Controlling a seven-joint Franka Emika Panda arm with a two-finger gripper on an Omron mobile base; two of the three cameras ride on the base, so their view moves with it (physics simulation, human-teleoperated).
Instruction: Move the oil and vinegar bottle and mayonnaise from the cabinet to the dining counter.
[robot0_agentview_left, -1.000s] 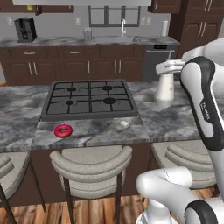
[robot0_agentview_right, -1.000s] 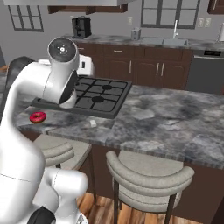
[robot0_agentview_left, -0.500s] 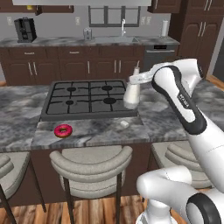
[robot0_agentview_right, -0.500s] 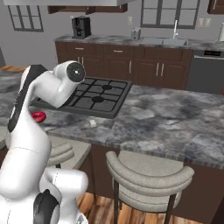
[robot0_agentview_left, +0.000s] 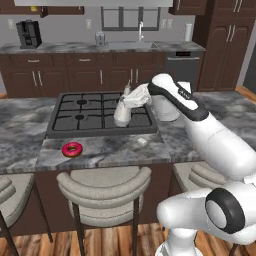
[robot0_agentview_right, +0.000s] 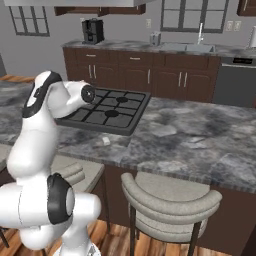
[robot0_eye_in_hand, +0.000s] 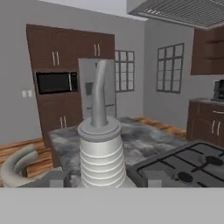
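My gripper (robot0_agentview_left: 132, 100) is shut on the oil and vinegar bottle (robot0_agentview_left: 122, 111), an off-white bottle with a wide base and a thin neck. It holds the bottle at the right front part of the black cooktop (robot0_agentview_left: 85, 112) set in the dining counter (robot0_agentview_left: 25, 135). In the hand view the ribbed bottle (robot0_eye_in_hand: 99, 148) stands upright between my fingertips (robot0_eye_in_hand: 57, 180), with the gripper (robot0_eye_in_hand: 103, 180) closed around its upper body. I cannot tell whether the base touches the cooktop. The mayonnaise is out of view. A pale range hood (robot0_agentview_left: 60, 9) runs along the top edge.
A pink donut (robot0_agentview_left: 72, 149) and a small white scrap (robot0_agentview_left: 142, 141) lie near the counter's front edge. Padded stools (robot0_agentview_left: 102, 187) stand below it. Behind are the wall counter with sink (robot0_agentview_left: 130, 46) and a coffee machine (robot0_agentview_left: 27, 32).
The arm has swung left with the bottle, from above the right part of the dining counter to the cooktop's right front, and come lower.
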